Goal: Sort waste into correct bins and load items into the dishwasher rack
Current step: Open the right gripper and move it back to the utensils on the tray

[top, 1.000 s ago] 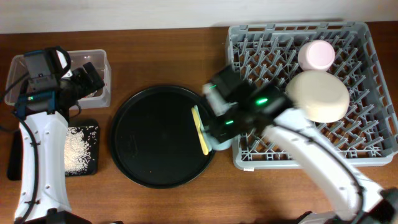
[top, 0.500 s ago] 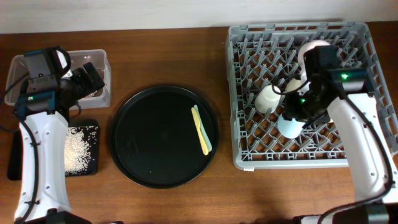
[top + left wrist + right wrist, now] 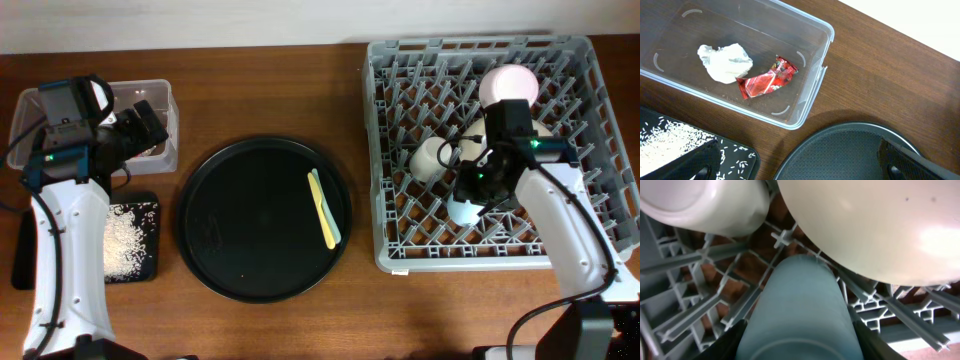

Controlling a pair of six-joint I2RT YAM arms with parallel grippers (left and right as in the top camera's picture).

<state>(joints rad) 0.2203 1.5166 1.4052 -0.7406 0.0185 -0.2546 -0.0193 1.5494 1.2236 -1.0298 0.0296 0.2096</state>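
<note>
1 blue cup (image 3: 799,295) sits in the rack (image 3: 374,150), right gripper (image 3: 796,342) clamped across its sides. Likely light, stiff, slick; grip the wall mid-height. Beside it: 1 white cup (image 3: 430,158), 1 cream bowl (image 3: 880,225); farther, 1 pink bowl (image 3: 508,84). 2 utensils (image 3: 323,208) on round tray (image 3: 240,220). Clear box (image 3: 815,65): 1 tissue (image 3: 724,61), 1 wrapper (image 3: 767,80). Left gripper (image 3: 800,160) wide open, empty.

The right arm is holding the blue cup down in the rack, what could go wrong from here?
The light blue cup sits close between the white cup and the large cream bowl; opening the right jaws could nudge either.
If it isn't seated among the dishwasher rack pegs, it may tip on release.
The slim yellow utensil might slip through the rack's open grid if loaded there later.
</note>
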